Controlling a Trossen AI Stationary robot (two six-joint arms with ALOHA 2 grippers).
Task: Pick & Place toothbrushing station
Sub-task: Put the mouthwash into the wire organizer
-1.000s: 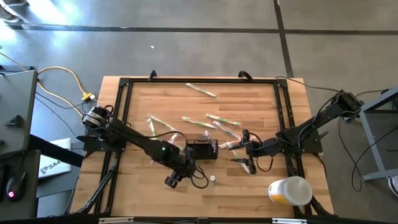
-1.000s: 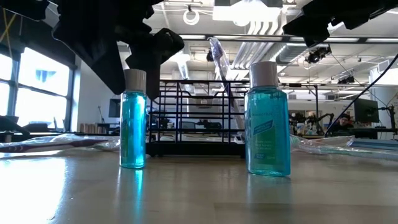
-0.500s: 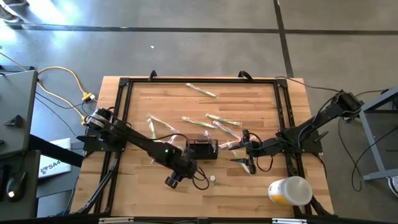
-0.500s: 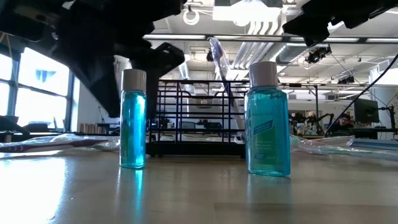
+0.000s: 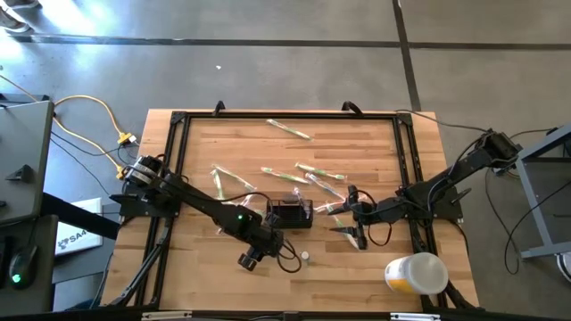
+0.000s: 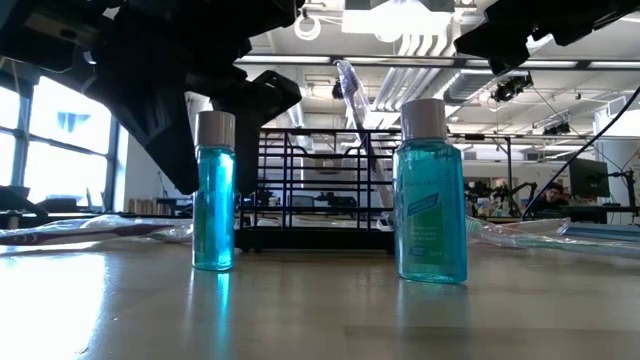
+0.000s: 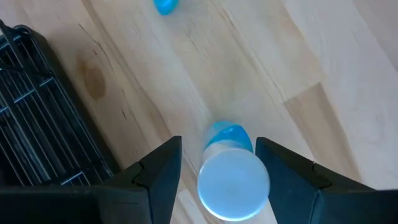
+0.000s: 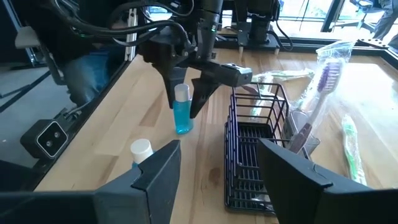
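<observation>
Your landmark is the toothbrushing station, a small black wire caddy standing upright near the middle of the wooden counter. In the right wrist view the caddy holds a wrapped toothbrush that leans out of it at a tilt.

Your left end effector hangs over the counter just on the near side of the caddy, toward its left corner. Its jaws are spread, one finger on either side of a small blue bottle with a white cap. The fingers are not closed on the cap, with a visible gap on one side, so nothing is grasped. The low view shows the same bottle standing upright in front of the caddy, with the dark fingers flanking its cap.

A second, wider blue bottle stands upright in front of the caddy's right side, apart from the first; from above only its white cap shows.

Your right end effector waits just to the right of the caddy, jaws released and holding nothing. Several wrapped toothbrushes lie scattered on the counter beyond the caddy. A white-and-yellow cup stands upright at the counter's near right corner, well apart from the caddy.
</observation>
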